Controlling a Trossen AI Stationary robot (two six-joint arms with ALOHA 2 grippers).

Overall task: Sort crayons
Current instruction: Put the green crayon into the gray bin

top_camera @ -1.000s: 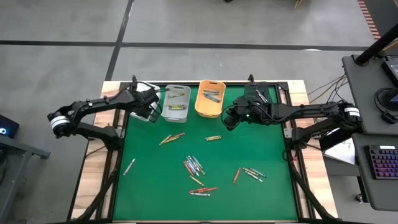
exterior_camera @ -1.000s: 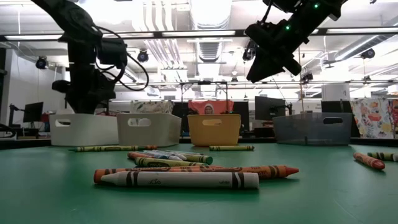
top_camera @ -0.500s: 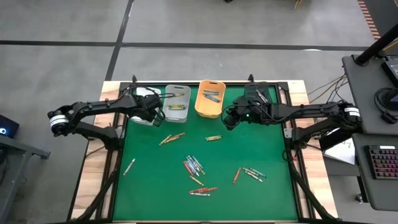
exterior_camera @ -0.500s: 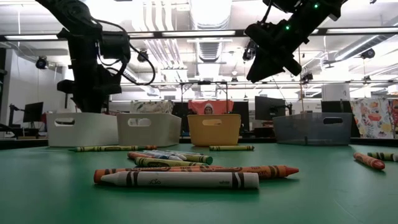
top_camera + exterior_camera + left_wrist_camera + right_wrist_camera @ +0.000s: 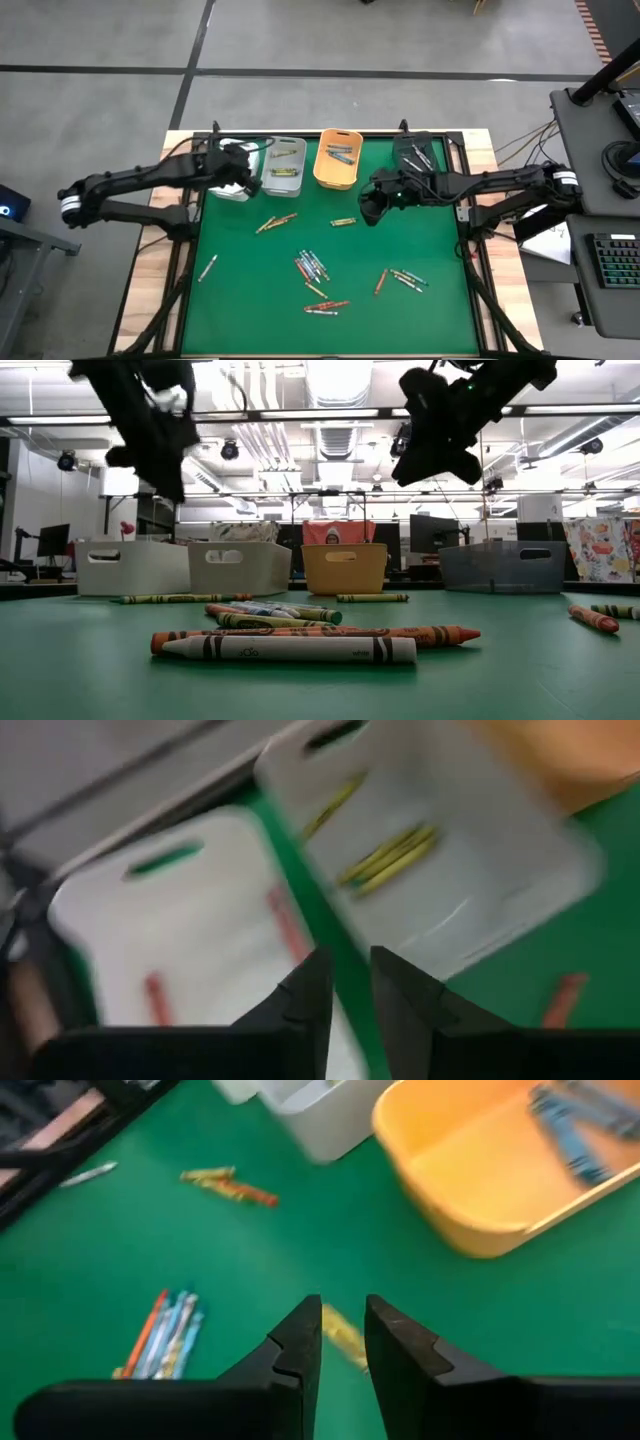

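One crayon [image 5: 345, 1337] seemingly below right hand [image 5: 342, 1342]

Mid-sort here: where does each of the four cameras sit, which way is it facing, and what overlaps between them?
High: overhead, straight down on the green mat; both arms show.
Low: at mat level, facing the bins and room; both arms hang in from above.
Left wrist: past its own fingers onto the white bin and grey bin.
Right wrist: past the right gripper toward a yellow crayon and the orange bin.
Shared: the orange bin shows in the high, low and right wrist views.

paper-wrapped crayons [image 5: 288, 649] on a matt green mat [image 5: 240, 300], smooth plastic bins [image 5: 345, 567], wood table edge [image 5: 150, 290]
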